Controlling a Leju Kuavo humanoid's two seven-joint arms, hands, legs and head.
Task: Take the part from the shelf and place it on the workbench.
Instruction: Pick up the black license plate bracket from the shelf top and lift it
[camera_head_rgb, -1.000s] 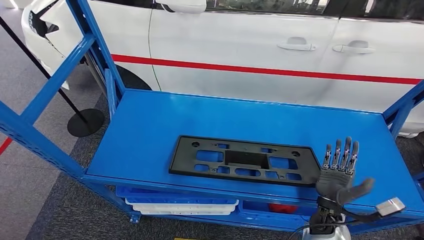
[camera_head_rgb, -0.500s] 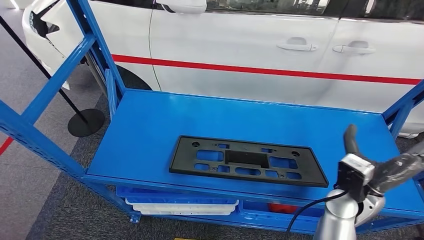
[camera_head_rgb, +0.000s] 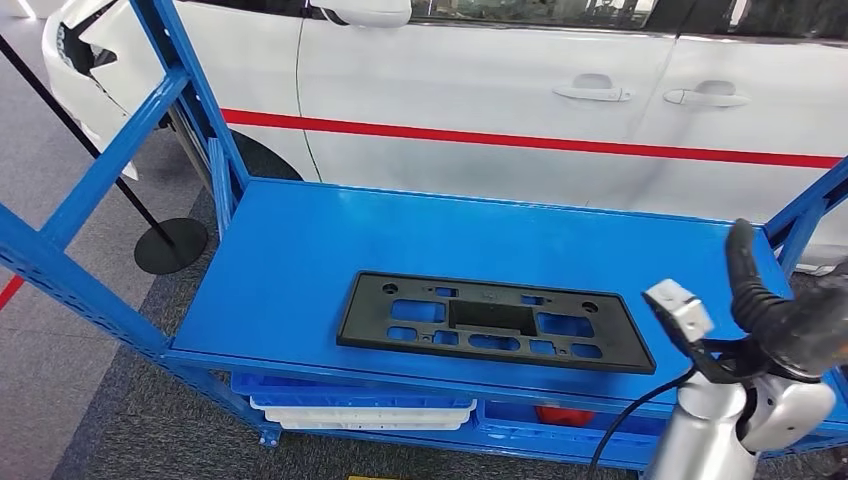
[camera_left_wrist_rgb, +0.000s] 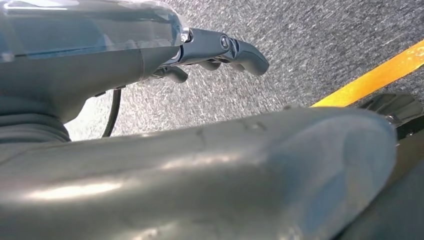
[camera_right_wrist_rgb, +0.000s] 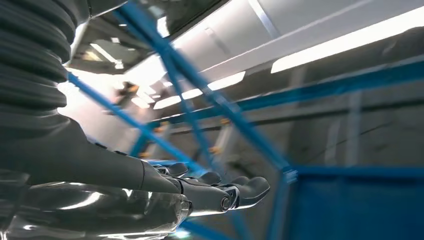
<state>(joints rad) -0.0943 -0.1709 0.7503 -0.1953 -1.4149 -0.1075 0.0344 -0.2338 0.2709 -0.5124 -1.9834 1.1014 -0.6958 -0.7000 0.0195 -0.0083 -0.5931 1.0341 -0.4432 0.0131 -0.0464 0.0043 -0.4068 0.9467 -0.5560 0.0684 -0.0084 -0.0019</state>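
Down by the grey carpet, your left robot hand (camera_left_wrist_rgb: 220, 50) hangs with its fingers loosely apart, holding nothing (a yellow floor line (camera_left_wrist_rgb: 370, 77) runs just past it). The black part (camera_head_rgb: 490, 320) lies flat on the blue shelf (camera_head_rgb: 300, 250), near the front edge, just to the left of your right robot hand (camera_head_rgb: 785, 315) and apart from it. That right robot hand is raised at the shelf's right end, fingers spread wide and empty. Beyond it stands a white car (camera_head_rgb: 500, 90).
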